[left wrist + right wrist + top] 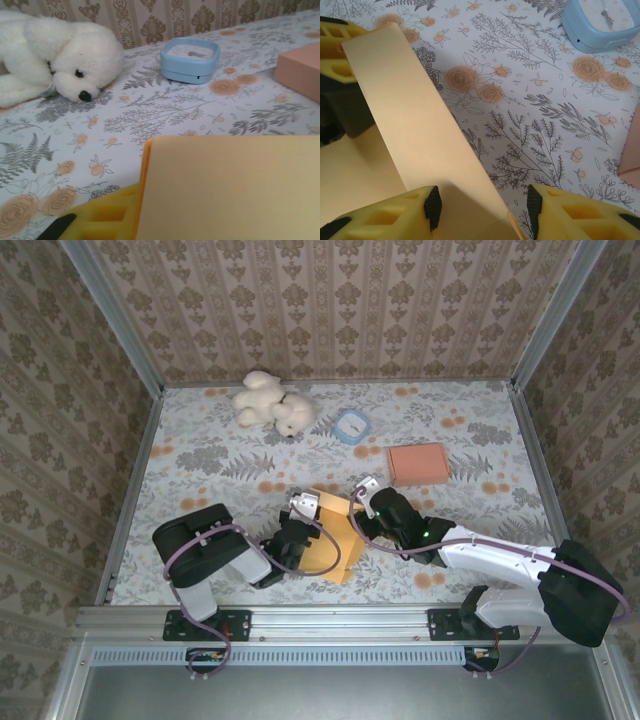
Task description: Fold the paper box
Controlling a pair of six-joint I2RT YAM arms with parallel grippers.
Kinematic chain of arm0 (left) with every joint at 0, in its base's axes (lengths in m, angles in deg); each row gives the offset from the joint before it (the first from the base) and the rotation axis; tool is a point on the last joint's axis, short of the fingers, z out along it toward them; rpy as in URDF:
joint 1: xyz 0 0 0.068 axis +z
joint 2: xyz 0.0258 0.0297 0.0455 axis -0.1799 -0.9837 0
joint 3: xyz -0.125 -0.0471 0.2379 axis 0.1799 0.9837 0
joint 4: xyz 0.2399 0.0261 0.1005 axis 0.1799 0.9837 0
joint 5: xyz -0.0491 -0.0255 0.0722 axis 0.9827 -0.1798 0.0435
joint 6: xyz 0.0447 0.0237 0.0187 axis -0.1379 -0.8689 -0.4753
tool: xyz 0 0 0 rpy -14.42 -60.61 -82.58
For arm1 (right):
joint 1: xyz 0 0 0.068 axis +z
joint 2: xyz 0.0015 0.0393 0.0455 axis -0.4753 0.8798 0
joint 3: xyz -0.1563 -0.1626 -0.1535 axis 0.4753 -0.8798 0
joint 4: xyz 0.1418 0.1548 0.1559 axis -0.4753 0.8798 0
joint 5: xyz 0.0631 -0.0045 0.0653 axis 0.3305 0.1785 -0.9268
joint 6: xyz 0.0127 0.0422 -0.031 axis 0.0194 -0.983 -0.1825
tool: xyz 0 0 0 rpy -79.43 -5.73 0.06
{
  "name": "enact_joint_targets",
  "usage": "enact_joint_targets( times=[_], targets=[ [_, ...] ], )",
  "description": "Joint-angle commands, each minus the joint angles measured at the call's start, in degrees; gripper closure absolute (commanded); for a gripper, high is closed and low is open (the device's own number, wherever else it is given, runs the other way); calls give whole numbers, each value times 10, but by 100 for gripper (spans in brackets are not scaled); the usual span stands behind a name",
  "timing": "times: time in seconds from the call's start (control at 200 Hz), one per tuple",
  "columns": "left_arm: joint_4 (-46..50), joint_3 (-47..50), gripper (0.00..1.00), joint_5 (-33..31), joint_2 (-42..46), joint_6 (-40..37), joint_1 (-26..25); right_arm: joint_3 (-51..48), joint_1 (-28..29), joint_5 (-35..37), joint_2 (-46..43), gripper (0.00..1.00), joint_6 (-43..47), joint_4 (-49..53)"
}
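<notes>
right gripper (482,207) half open, straddling the paper box (420,125) flap.

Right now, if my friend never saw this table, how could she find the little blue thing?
Start at the flowery table and look near its far edge. Between the white plush toy and the pink box sits the little blue thing. It is the only blue item, a rounded square with a white face.
</notes>
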Motion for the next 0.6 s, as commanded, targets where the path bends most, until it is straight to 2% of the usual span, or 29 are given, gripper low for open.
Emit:
enact_joint_targets(
  times=[0.0,0.285,0.475,0.595],
  targets=[
    [-23,-22,89,-22,-17,-17,-5,-10,-1,-17,16,47,-8,26],
    [-23,-27,91,-47,-59,-8,-11,-8,0,-16,2,47,-20,31],
    [-22,-22,84,-30,-56,-11,-17,6,0,-9,-40,46,-38,65],
    [-21,-11,90,-28,-44,-8,-23,18,0,23,-78,46,-64,110]
  ],
)
